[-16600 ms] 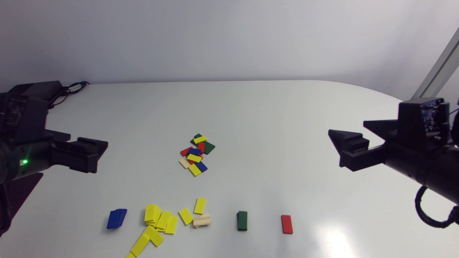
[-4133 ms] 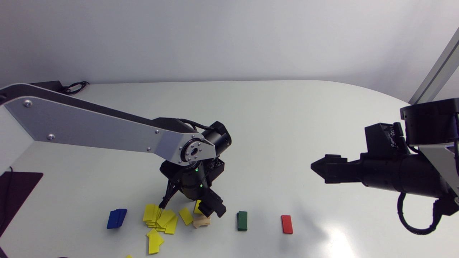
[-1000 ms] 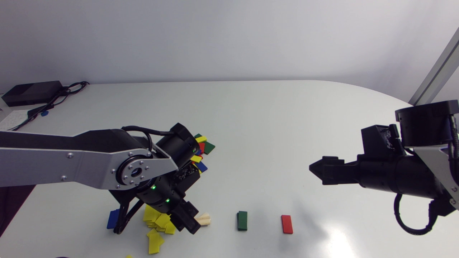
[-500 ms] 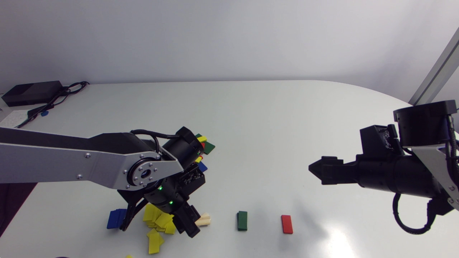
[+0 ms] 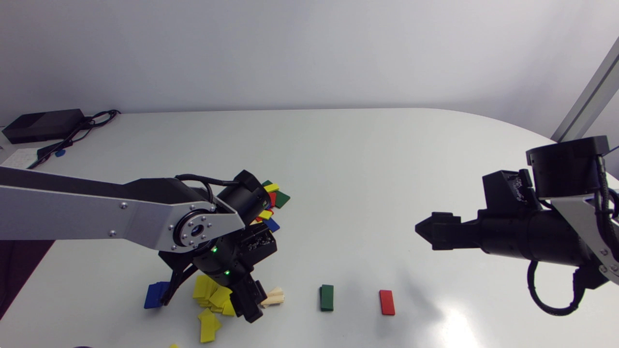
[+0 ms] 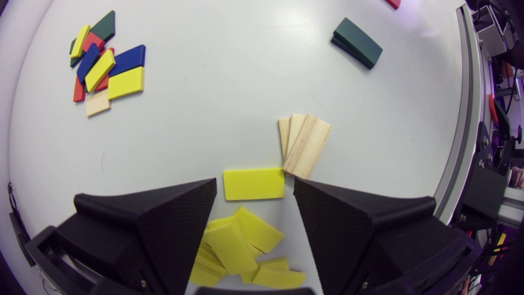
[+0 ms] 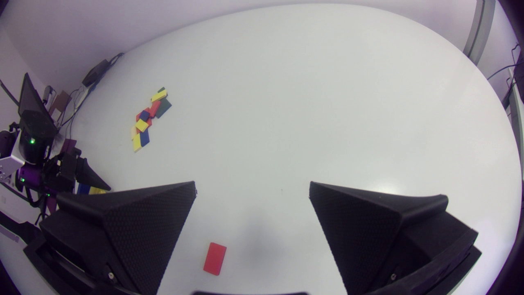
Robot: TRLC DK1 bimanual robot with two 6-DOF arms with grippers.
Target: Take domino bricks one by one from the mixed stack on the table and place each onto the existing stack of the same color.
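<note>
Our left tool (image 6: 254, 181), partly open and empty, should close squarely on the yellow brick (image 6: 245, 186), sparing the wood stack (image 6: 305, 143).

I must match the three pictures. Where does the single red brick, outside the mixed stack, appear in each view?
Head view: red brick lies flat, right of the green stack.
Left wrist view: only the red brick's corner shows, far ahead of the jaws, beyond the green stack.
Right wrist view: red brick shows between the open jaws.
Shared landmark: the mixed stack, in all three.
</note>
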